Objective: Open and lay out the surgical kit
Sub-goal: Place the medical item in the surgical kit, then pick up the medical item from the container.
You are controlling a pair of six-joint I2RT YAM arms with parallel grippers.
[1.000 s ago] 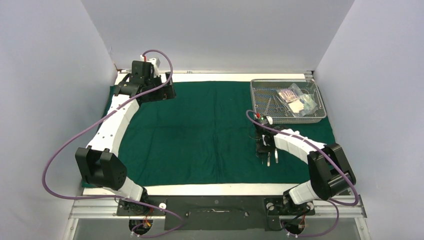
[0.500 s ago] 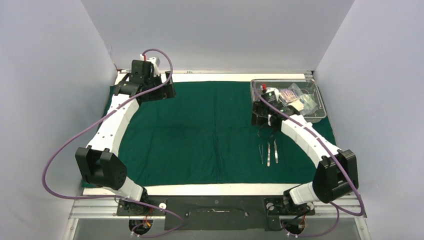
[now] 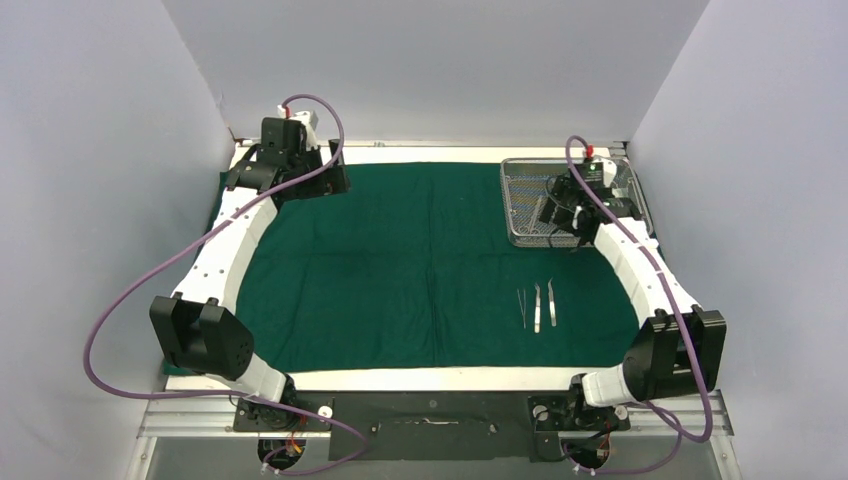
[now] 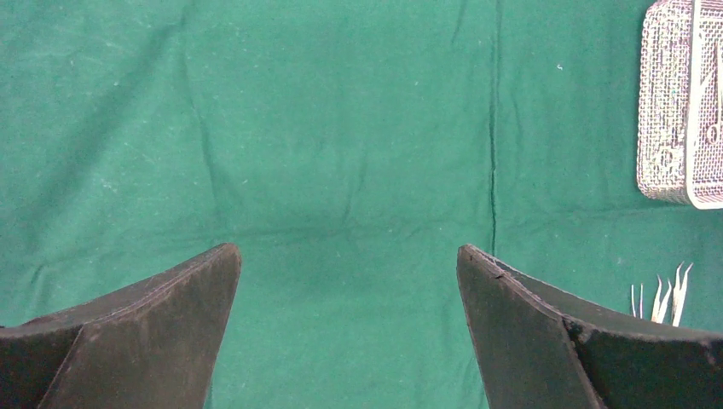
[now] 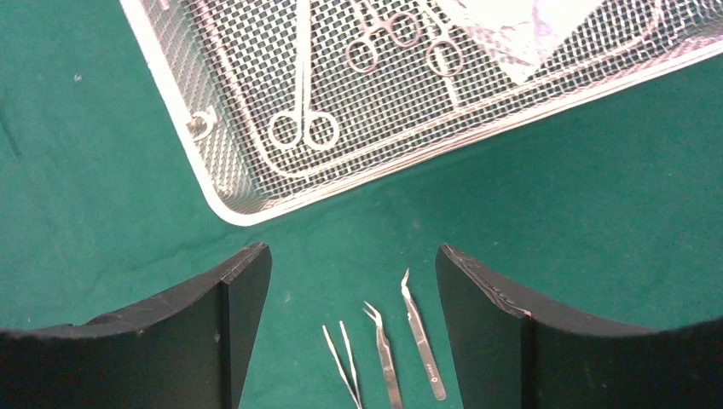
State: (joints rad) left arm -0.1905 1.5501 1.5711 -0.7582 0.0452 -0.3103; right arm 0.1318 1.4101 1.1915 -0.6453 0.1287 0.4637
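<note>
The surgical kit's dark green cloth (image 3: 400, 270) lies spread flat over the table. Its silver wire-mesh tray (image 3: 520, 200) stands at the back right and holds ring-handled forceps (image 5: 303, 128) and a clear gauze packet (image 5: 520, 25). Three steel tweezers (image 3: 537, 306) lie side by side on the cloth in front of the tray, also in the right wrist view as the tweezers (image 5: 385, 358). My right gripper (image 3: 562, 218) hovers over the tray's near part, open and empty, right gripper (image 5: 354, 256). My left gripper (image 3: 310, 185) hangs open and empty at the back left, left gripper (image 4: 349, 251).
Grey walls close in the table on the left, back and right. A white table strip (image 3: 430, 378) shows at the cloth's near edge. A fold crease (image 4: 493, 128) runs down the cloth's middle. The left wrist view catches the tray (image 4: 682, 102) and the tweezers (image 4: 661, 294) at its right edge.
My right gripper was shut low at the tweezers on the cloth; it has opened, left them lying there, and swung back over the tray. The left arm has not moved.
</note>
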